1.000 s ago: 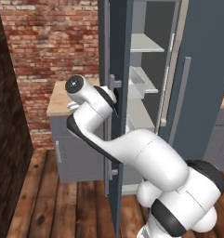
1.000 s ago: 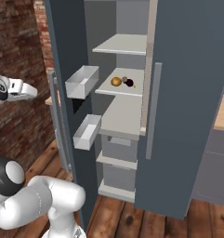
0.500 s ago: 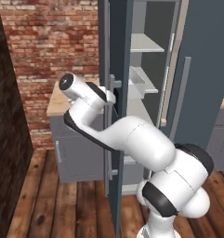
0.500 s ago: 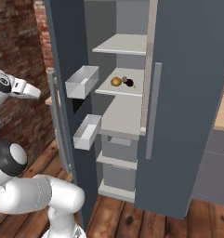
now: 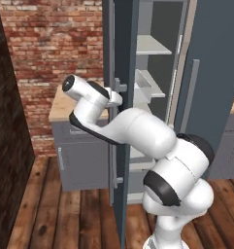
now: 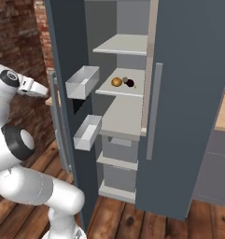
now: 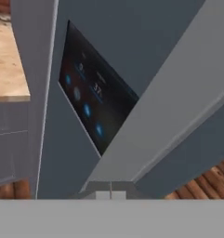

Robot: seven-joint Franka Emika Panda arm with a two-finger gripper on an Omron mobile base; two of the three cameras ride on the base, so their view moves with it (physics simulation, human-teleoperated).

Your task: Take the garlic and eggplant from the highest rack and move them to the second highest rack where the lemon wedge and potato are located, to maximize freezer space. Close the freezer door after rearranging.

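- While just short of outer face of freezer door, in front of long vertical handle, jaws together, clamped on nothing.
- Freezer door wide open; dark control panel close ahead of hand.
- Potato, garlic and eggplant grouped on second highest rack, around the middle.
- Lemon wedge: too small to tell.

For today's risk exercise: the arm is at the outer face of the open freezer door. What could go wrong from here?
1. The shut gripper sits by the door handle, not around it; a push could slip off.
2. The hand faces the dark control panel and might press it.
3. The eggplant, garlic and potato crowd the second highest rack; a slammed freezer door could jolt them.
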